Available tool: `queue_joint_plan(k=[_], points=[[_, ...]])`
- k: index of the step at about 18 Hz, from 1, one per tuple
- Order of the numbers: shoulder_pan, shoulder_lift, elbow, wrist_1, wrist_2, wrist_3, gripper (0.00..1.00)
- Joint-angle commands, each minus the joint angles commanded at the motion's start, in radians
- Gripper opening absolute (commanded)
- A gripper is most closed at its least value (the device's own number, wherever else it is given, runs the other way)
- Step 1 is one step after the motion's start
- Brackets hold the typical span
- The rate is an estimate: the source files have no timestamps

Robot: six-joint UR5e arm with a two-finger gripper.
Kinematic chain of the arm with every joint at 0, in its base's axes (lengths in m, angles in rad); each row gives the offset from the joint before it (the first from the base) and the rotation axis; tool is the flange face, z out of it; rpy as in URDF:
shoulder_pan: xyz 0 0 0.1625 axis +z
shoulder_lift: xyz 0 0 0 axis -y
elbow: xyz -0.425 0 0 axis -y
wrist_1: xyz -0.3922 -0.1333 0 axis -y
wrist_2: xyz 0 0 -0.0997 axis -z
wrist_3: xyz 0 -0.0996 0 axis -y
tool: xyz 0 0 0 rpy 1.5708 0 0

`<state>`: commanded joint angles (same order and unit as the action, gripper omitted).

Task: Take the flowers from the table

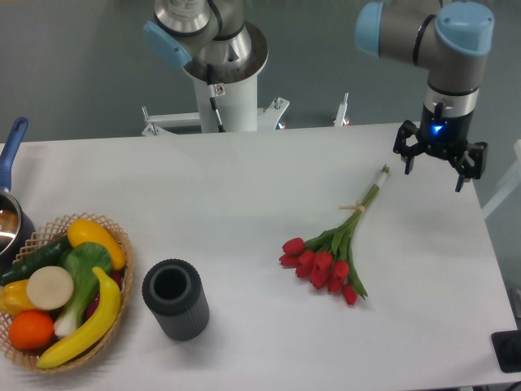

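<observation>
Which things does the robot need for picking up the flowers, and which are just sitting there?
For the job:
- flowers
- table they lie on
- end effector, open, up beside the stem ends

Just lying about:
- dark ribbed cup
- basket of toy fruit and vegetables
- blue-handled pot at the left edge

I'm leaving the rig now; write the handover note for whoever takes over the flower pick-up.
Gripper: open, empty, hanging above the table's far right part, apart from the flowers.
Flowers: lying flat on the table, right of centre, red buds toward the camera, stem ends pointing toward the gripper.
Done: nothing grasped yet.
Left: move over the stems, descend, close, lift.
Also present: dark cylindrical cup and fruit basket, front left.
</observation>
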<state>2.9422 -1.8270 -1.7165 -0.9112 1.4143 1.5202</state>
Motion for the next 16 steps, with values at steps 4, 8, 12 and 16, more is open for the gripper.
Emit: queue_joint_plan(k=[4,8,12,16], points=[[0.005,-0.002,0.005,0.0,0.003,-0.002,1.0],[0.009,-0.002,-0.006,0.0,-0.002,-0.012,1.0],[0.018,-0.003,-0.028,0.0,-0.073,-0.021,1.0],[0.018,0.0,-0.066,0.003,-0.153,-0.135,1.0]])
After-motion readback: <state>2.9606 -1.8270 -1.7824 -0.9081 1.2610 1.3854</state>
